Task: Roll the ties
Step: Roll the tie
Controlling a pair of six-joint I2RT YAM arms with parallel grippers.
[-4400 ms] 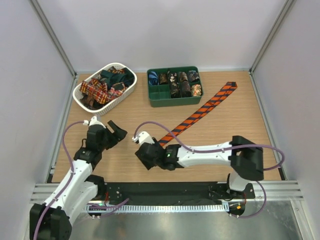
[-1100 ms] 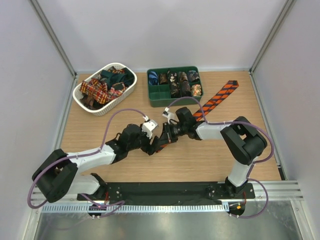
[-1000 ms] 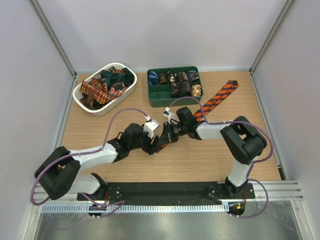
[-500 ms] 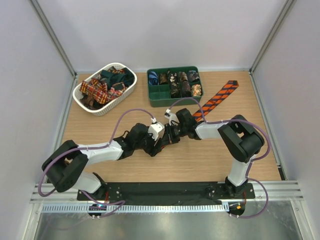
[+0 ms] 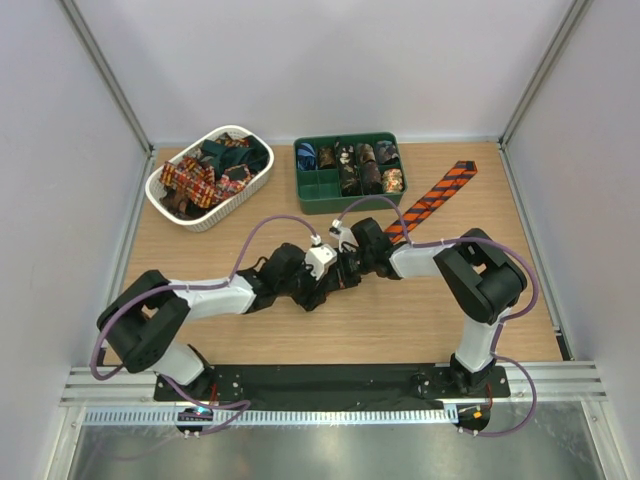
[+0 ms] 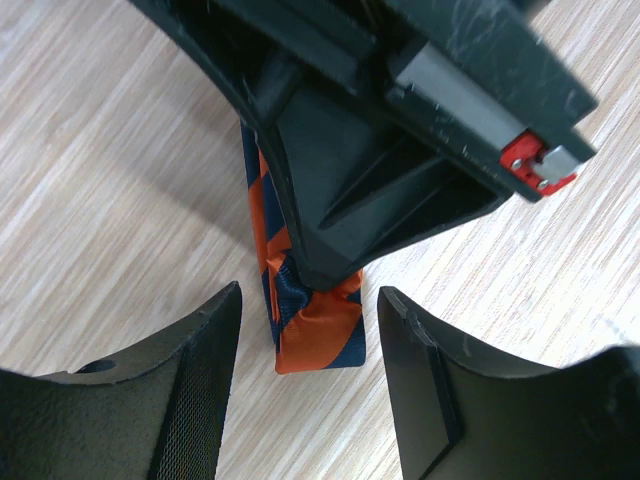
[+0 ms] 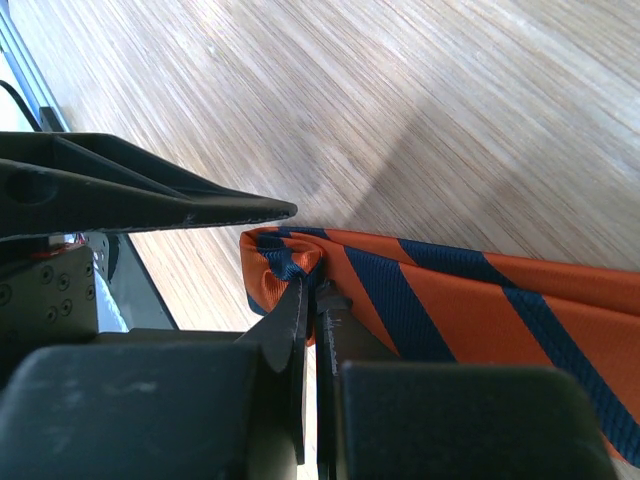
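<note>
1. The striped tie (image 5: 432,200) was laid diagonally on the table (image 5: 200,260), from right of the green tray (image 5: 345,206) to its near side.
2. Its folded end was pinched by the closed right gripper (image 7: 312,290).
3. That end was flanked, untouched, by the parted jaws of the left gripper (image 6: 310,296).

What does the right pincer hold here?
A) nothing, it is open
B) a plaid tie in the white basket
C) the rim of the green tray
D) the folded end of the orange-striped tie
D: in the right wrist view the right pincer is shut on the folded end of the orange-striped tie.
</note>
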